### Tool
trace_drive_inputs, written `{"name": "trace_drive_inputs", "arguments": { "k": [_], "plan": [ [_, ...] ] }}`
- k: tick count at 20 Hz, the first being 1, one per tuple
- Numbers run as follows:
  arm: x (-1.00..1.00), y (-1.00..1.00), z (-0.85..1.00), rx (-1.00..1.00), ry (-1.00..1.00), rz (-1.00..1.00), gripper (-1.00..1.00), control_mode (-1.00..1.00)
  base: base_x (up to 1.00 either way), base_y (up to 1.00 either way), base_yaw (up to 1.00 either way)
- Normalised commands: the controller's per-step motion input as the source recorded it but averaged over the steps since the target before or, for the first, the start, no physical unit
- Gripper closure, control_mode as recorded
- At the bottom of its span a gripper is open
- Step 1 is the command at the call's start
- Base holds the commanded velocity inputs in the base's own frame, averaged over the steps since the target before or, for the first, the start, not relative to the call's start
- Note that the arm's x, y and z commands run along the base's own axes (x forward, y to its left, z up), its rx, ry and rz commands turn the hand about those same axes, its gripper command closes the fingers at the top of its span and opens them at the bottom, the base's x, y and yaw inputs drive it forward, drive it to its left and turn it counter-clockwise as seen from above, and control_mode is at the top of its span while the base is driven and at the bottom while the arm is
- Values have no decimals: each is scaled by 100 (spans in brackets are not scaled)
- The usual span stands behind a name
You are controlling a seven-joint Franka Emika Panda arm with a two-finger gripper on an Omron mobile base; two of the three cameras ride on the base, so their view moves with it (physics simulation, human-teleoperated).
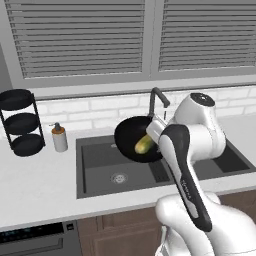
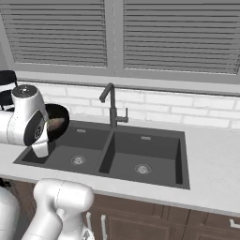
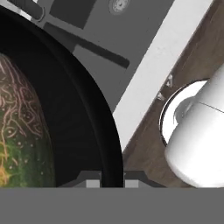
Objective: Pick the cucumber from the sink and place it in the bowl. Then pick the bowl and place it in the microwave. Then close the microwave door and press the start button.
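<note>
Hanging tilted in the air over the left basin of the sink [image 1: 100, 160], the bowl [image 1: 129, 135] was seen as a wide, shallow, plain black round with a smooth matte inside. The cucumber [image 1: 144, 144], a stubby yellow-green oblong, was lodged against the bowl's lower wall; up close in the hand view its skin was mottled green with pale squiggly lines. The sink itself was a dark grey rectangular double basin with round steel drains, a black gooseneck tap [image 2: 111, 107] at the back, and a pale counter [image 1: 35, 185] around it. The gripper [image 3: 111, 183] was pinched together on the bowl's thin rim, one finger each side. In the left base view the grip spot was mostly hidden by the arm, so probably at the bowl's right edge.
</note>
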Motion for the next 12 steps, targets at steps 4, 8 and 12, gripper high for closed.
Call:
{"name": "trace_drive_inputs", "arguments": {
  "k": [4,8,12],
  "plan": [
    [-19,0,0,0,-1,-9,100,100,-53,-4,-30],
    [0,0,0,0,0,0,100,100,-62,-41,-48],
    [0,0,0,0,0,0,100,100,-39,-47,-61]
  ]
}}
